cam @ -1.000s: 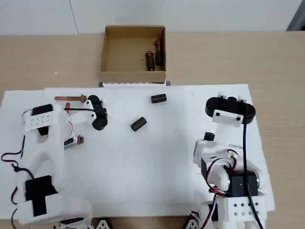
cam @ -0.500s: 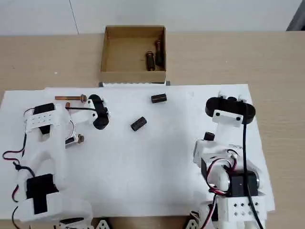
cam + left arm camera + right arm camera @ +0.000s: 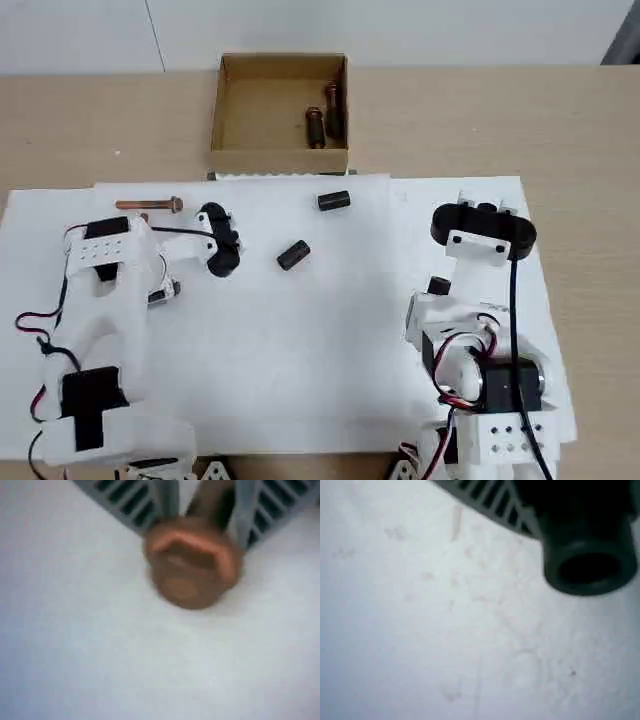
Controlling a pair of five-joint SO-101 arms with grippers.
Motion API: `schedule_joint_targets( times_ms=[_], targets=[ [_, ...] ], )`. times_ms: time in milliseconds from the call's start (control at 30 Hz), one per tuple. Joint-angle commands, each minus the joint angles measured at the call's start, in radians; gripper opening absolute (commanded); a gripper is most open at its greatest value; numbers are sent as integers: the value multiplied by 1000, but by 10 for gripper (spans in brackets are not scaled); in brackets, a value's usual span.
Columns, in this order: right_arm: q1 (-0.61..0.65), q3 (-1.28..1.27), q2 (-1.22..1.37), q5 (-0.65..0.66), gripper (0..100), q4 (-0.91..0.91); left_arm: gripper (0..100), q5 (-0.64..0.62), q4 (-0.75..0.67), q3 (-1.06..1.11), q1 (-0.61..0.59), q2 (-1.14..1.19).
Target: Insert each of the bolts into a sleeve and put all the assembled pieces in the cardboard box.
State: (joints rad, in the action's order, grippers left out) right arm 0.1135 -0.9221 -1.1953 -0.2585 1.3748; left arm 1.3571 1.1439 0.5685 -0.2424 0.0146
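Two bolts at left: a loose bolt on the white sheet, a second bolt clamped in the left claw. One sleeve and another sleeve lie mid-sheet; assembled pieces sit in the cardboard box. The right claw grips a black sleeve.

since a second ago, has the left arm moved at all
Yes. In the high view the left arm has shifted right, away from the loose bolt lying on the paper and closer to the nearer sleeve.
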Motion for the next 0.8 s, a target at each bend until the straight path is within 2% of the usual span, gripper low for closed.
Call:
schedule_joint_targets(
  times_ms=[0,367,467,633,767],
  targets=[
    [-2,12,-12,8,3,-15,5,400,-38,1,60,3],
    [-2,12,-12,8,3,-18,6,400,-11,-28,61,-9],
    [-2,15,-12,8,3,-21,6,397,121,-139,63,-9],
    [-1,17,-12,8,3,-21,6,276,425,-438,104,-9],
    [-1,17,-12,8,3,-22,6,224,592,-605,144,-8]
  ],
)
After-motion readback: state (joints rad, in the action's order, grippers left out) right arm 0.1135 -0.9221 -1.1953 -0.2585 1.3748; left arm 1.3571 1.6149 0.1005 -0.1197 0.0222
